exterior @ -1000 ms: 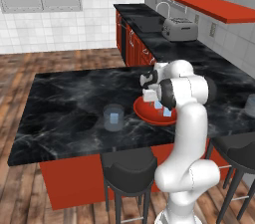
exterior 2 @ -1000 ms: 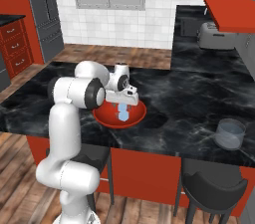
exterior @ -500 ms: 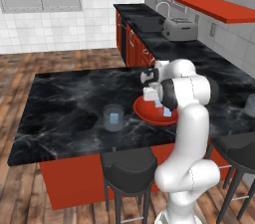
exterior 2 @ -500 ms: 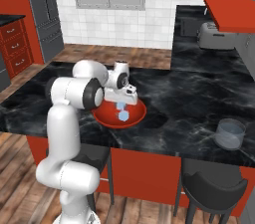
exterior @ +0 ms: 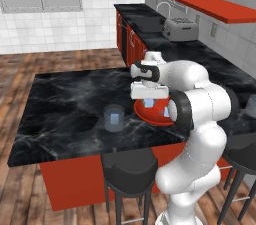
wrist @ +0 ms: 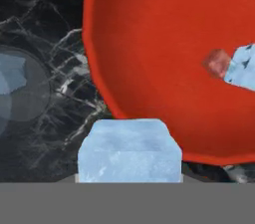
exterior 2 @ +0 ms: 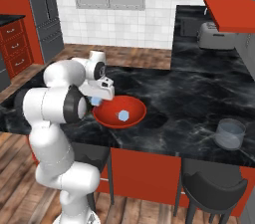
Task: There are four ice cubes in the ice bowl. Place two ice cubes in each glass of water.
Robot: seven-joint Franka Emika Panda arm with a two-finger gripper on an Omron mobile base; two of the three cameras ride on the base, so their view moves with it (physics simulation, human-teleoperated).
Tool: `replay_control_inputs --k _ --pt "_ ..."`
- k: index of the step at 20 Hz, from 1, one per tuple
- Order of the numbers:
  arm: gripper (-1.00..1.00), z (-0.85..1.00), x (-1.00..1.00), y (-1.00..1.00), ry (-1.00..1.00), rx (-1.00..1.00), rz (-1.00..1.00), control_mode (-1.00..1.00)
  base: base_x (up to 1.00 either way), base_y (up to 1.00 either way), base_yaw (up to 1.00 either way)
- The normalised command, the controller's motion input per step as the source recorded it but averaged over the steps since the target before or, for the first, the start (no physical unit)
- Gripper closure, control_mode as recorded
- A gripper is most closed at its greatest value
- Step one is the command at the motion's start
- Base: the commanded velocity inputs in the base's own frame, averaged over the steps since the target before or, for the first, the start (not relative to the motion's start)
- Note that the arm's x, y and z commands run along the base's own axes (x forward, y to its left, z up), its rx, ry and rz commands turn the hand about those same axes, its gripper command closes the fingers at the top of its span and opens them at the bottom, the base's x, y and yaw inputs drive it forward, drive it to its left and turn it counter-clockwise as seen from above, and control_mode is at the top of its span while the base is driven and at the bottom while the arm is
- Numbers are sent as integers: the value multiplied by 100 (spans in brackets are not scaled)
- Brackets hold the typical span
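The claw (exterior: 148, 100) hangs above the near-left part of the ice bowl (exterior: 156, 113), clenched on an ice cube (wrist: 129, 151). In the hand view that cube sits right at the bottom, between the finger tips, raised above the bowl's rim and partly over the dark marble of the counter (exterior: 70, 104). In the right base view the same pale-blue cube (exterior 2: 95, 100) shows just under the white hand, over the bowl's left edge (exterior 2: 102, 113).

The ice bowl stands near the counter's front edge, toward the arm's side. One more ice cube (exterior 2: 123, 115) lies inside it, near the middle in the right base view; in the hand view it lies on the bowl's floor at the picture's right edge, well apart from the claw.

One glass of water (exterior: 114, 118) stands on the counter to the left of the bowl, near the front edge, with a cube (exterior: 115, 118) inside it. In the hand view this glass (wrist: 20, 88) lies at the left edge, beside the bowl but not touching it. The other glass of water (exterior 2: 230, 133) stands far off toward the counter's right front corner, well apart from bowl and claw; whether it holds ice I cannot tell.
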Motion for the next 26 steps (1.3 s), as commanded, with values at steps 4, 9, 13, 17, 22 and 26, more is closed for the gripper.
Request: replay_control_inputs --k 4,9,13,17,22,26 --pt "100 51 -74 96 0 0 -4 -100 0 0 0" --pt "100 58 9 53 -1 -3 -7 -100 0 0 0" --pt "100 13 31 31 0 -6 -4 -100 0 0 0" --pt "100 0 18 51 0 -7 -3 -100 0 0 0" --pt "100 0 41 40 0 -3 -4 -100 0 0 0" --pt "100 -2 43 17 1 0 -5 -100 0 0 0"
